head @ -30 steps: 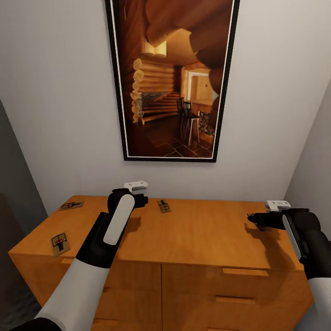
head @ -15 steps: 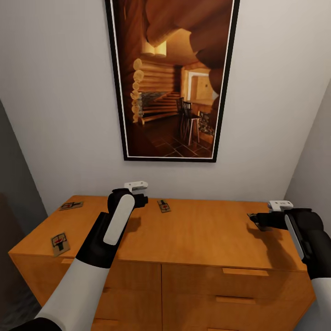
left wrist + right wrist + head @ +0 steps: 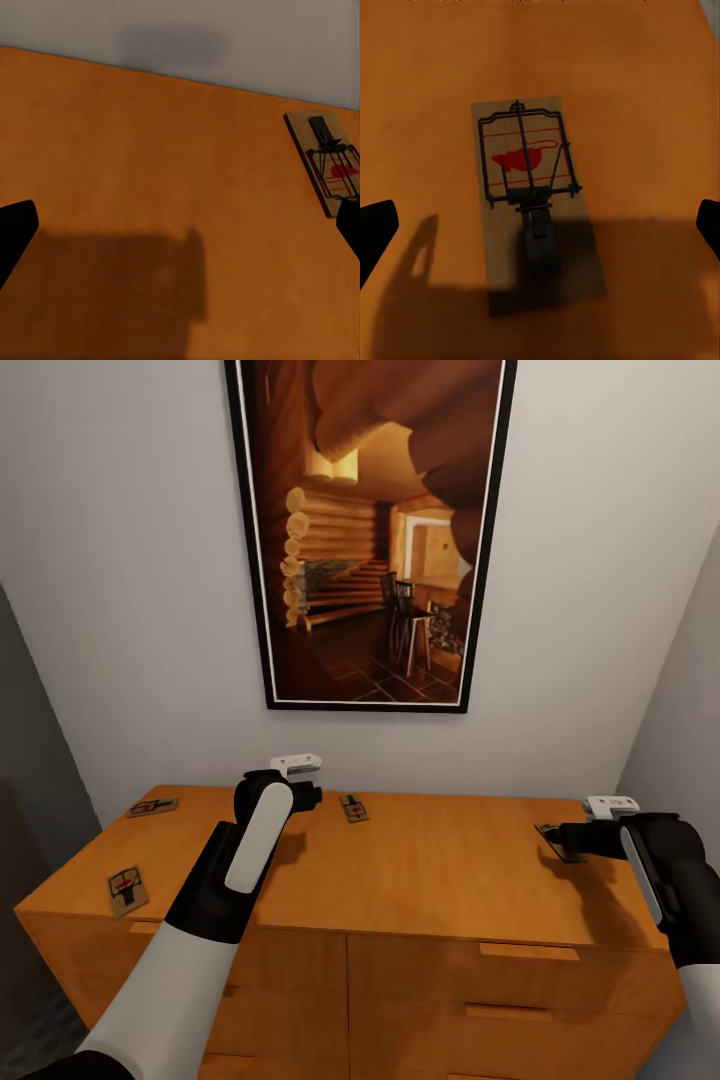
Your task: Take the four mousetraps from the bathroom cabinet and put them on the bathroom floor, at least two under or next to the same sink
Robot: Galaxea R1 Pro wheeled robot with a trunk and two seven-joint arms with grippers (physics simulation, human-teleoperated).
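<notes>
Your left gripper [image 3: 312, 796] hung wide and empty, a mousetrap [image 3: 352, 807] just to its right on the cabinet [image 3: 420, 870], while your right gripper [image 3: 556, 842], also wide, had crept closer over another mousetrap [image 3: 534, 201], nearly ready to grasp.

Low orange-brown wooden cabinet [image 3: 430, 880]: smooth top, satin sheen, faint grain. Flat tan wooden mousetrap [image 3: 536, 206] lying between the right gripper's [image 3: 556, 841] spread tips: matt board, thin dark wire metal spring and bar, red printed mark. Second tan wooden mousetrap [image 3: 330, 161] just beside the left gripper [image 3: 312, 795]: same matt wood, dark wire. Gripper fingers [image 3: 375, 232]: matt black plastic. Wall [image 3: 130, 610] beyond both grippers: matt pale paint.
</notes>
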